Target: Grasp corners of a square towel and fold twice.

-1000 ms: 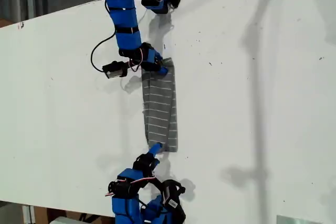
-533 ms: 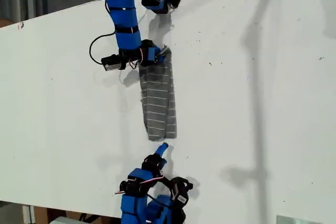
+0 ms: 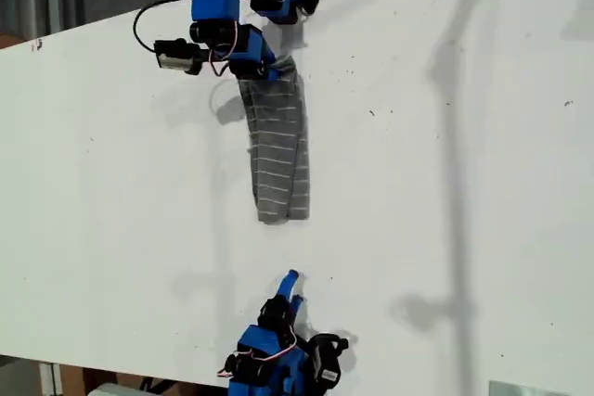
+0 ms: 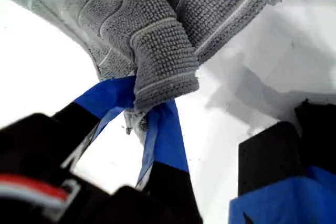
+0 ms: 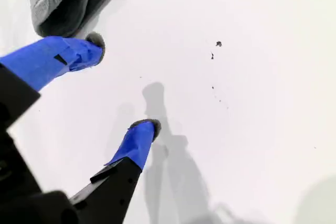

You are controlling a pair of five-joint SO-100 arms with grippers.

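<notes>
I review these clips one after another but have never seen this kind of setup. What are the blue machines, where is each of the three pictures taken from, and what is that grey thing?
The blue machines are two small robot arms on a white table. The exterior view looks down on the whole scene from a camera off the arms. The other two pictures come from cameras riding on the arms, one looking along each end effector.

The grey thing is the towel, a striped cloth lying as a long narrow strip.

In the first wrist view, my first gripper is clamped on one end of the towel. In the exterior view that is the arm at the top.

My second gripper is open and empty, with only the towel's other end showing just beyond it. It is the arm at the bottom of the exterior view.
</notes>
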